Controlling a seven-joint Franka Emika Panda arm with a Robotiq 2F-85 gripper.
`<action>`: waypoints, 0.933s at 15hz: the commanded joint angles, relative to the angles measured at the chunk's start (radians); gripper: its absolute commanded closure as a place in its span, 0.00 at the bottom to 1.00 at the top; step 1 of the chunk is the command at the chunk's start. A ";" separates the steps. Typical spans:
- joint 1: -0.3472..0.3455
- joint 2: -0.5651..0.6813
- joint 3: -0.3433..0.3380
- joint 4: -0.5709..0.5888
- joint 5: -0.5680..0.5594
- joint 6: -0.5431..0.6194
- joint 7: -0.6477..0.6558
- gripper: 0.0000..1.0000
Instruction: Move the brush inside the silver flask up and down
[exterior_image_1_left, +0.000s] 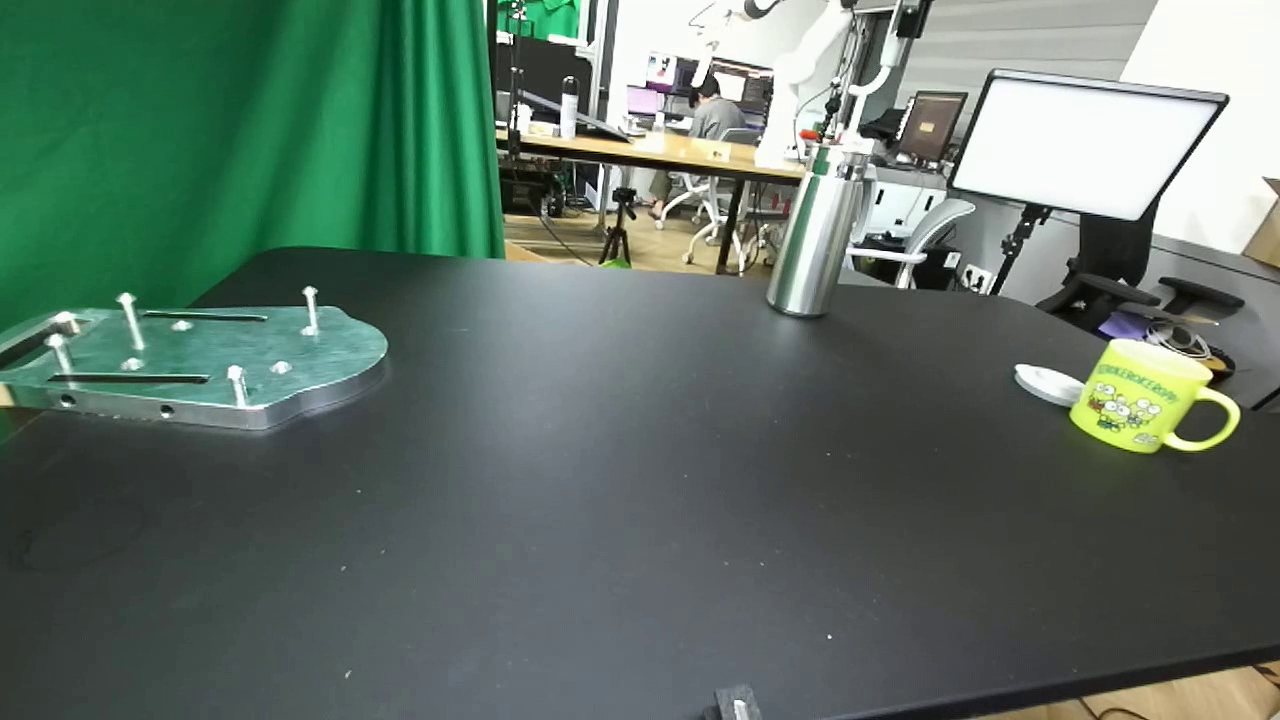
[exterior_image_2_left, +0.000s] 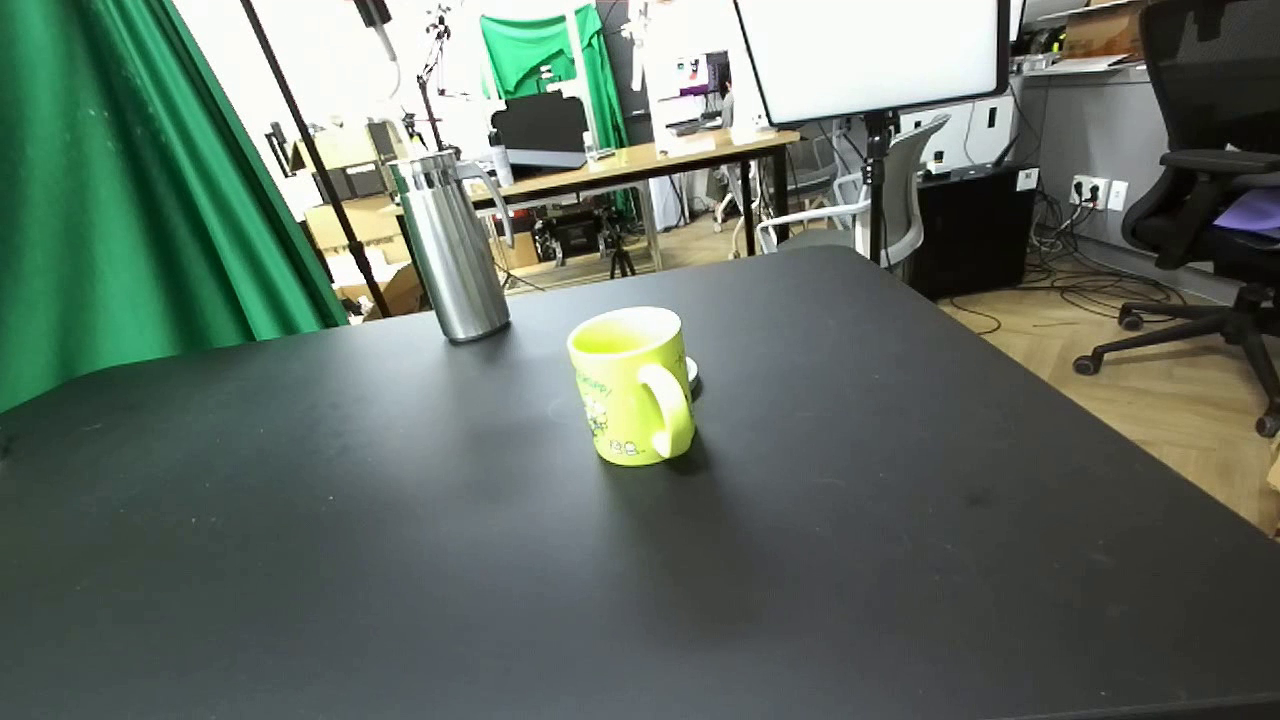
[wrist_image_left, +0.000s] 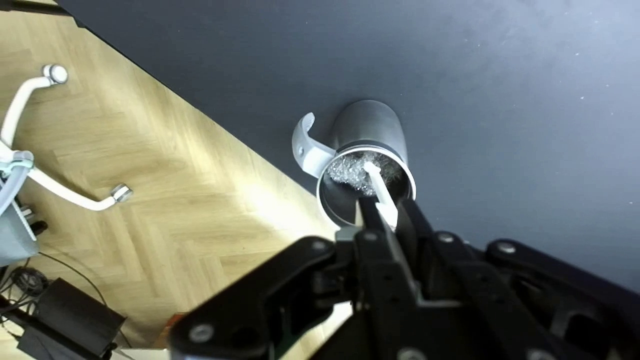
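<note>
As bubbly foam (wrist_image_left: 345, 169) glistens | hand (wrist_image_left: 389, 206) grips slim white brush (wrist_image_left: 378, 185) | dipped in cylindrical silver flask (wrist_image_left: 367, 125)

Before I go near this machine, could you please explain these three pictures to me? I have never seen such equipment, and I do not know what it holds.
This is a robot arm, steered by a person. Two pictures come from cameras outside it, looking across the black table. The third comes from a camera on its wrist, looking down past the tool, the black two-fingered part that grasps.

On the table stand a silver flask and a yellow-green mug; a white disc lies beside the mug. At the table's edge, an exterior view shows a bolt-studded metal plate.

In the wrist view, the tool holds a white-handled brush reaching into the flask's open mouth. I cannot tell whether the glittering mass inside is foam or bristles.
</note>
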 joint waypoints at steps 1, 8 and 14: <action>-0.013 0.041 -0.002 0.034 0.015 -0.011 0.005 0.96; -0.024 0.142 0.010 0.009 0.033 0.023 -0.013 0.96; -0.021 0.078 0.012 -0.012 0.021 0.001 -0.016 0.96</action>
